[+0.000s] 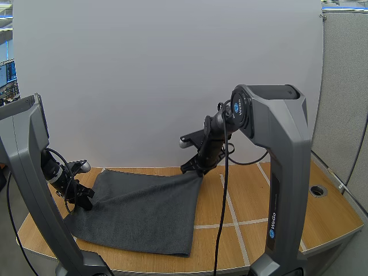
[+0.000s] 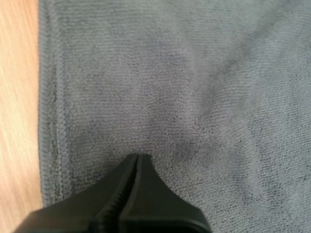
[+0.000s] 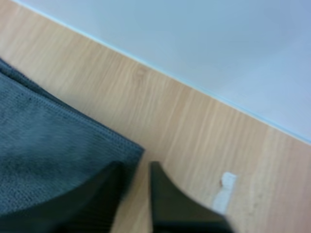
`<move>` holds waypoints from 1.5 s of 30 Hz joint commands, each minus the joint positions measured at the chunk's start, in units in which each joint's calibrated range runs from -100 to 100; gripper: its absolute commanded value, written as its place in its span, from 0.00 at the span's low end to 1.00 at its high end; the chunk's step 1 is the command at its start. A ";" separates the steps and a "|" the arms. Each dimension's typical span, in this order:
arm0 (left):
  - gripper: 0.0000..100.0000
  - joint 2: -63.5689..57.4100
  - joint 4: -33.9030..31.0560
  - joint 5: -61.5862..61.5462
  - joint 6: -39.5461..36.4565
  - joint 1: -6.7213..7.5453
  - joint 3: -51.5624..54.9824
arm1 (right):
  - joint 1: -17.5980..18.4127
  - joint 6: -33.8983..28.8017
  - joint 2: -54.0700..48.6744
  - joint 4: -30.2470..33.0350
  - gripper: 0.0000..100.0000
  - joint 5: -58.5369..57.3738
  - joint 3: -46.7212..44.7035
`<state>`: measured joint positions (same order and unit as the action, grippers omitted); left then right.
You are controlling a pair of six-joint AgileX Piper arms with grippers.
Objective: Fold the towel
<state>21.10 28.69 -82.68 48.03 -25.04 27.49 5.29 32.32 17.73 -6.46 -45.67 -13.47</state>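
Observation:
A dark grey towel (image 1: 144,210) lies spread flat on the wooden table (image 1: 328,221). My left gripper (image 1: 85,202) rests low on the towel's left edge. In the left wrist view its fingers lie together as one wedge, and the left gripper (image 2: 138,158) pinches the towel (image 2: 194,73), whose cloth puckers toward the tips. My right gripper (image 1: 194,168) is at the towel's far right corner. Seen from the right wrist, the right gripper (image 3: 135,167) stands open, its fingers astride the corner of the towel (image 3: 48,145).
White tape lines (image 1: 233,201) cross the table to the right of the towel, and a scrap of white tape (image 3: 227,180) lies by the right gripper. A round cable hole (image 1: 317,190) sits at the table's right. A white wall panel (image 1: 172,75) stands behind the table.

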 commanded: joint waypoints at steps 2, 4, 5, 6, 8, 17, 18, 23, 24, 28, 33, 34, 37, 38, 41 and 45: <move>0.00 0.56 -3.66 2.64 -0.35 -0.03 1.15 | -0.43 0.30 -6.35 1.18 0.90 -0.42 -0.05; 0.00 0.56 -3.53 2.64 -0.35 -0.03 1.15 | -0.34 0.30 -8.06 0.27 0.83 -1.86 -0.05; 0.00 0.56 -3.14 2.64 -0.35 -0.03 1.15 | -0.29 0.43 -8.68 -0.78 0.78 -2.71 -0.05; 0.00 0.56 -3.02 2.64 -0.35 -0.03 1.15 | -0.19 0.79 -9.45 -1.90 0.72 -3.54 -0.05; 0.00 0.56 -2.52 2.64 -0.35 -0.03 1.15 | 0.45 3.19 -10.45 -4.79 0.54 -4.48 -0.05; 0.00 0.56 -2.13 2.64 -0.96 -0.03 1.15 | 6.82 12.58 -9.74 -17.40 0.00 -3.00 -0.05; 0.00 0.56 -2.13 2.64 -0.96 -0.03 1.15 | 7.55 12.58 -9.01 -17.40 0.00 -1.83 -0.05; 0.00 0.56 -1.67 2.64 -1.35 -0.03 1.15 | 9.98 13.02 -4.08 -17.40 0.00 2.54 -0.05; 0.00 0.56 -1.57 2.64 -1.65 -0.03 1.15 | 10.21 13.20 -2.39 -17.40 0.00 3.84 -0.05; 0.00 0.56 -1.57 2.64 -1.65 -0.03 1.15 | 10.73 13.93 1.98 -18.54 0.00 10.27 -0.05; 0.00 0.56 -1.57 2.64 -1.75 -0.03 1.15 | 10.98 14.08 3.75 -18.68 0.00 18.70 0.09; 0.00 0.56 -1.57 2.82 -2.13 -0.03 1.15 | 10.98 14.62 3.90 -18.68 0.00 19.66 0.09; 0.00 0.56 -1.57 3.02 -2.81 -0.03 1.15 | 10.98 16.16 4.17 -19.90 0.00 22.95 0.09; 0.00 0.56 -1.57 3.02 -3.07 -0.03 1.15 | 10.98 16.25 4.28 -19.96 0.00 23.33 0.09; 0.00 0.56 -1.57 2.78 -3.61 -0.03 1.15 | 10.98 16.96 5.08 -20.57 0.00 23.75 0.09; 0.00 0.56 -1.57 1.97 -3.90 -0.03 1.15 | 10.98 17.64 6.38 -21.20 0.00 23.95 0.09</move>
<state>21.10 29.15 -82.52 44.98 -25.04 27.59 16.21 48.82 23.11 -27.07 -22.56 -13.47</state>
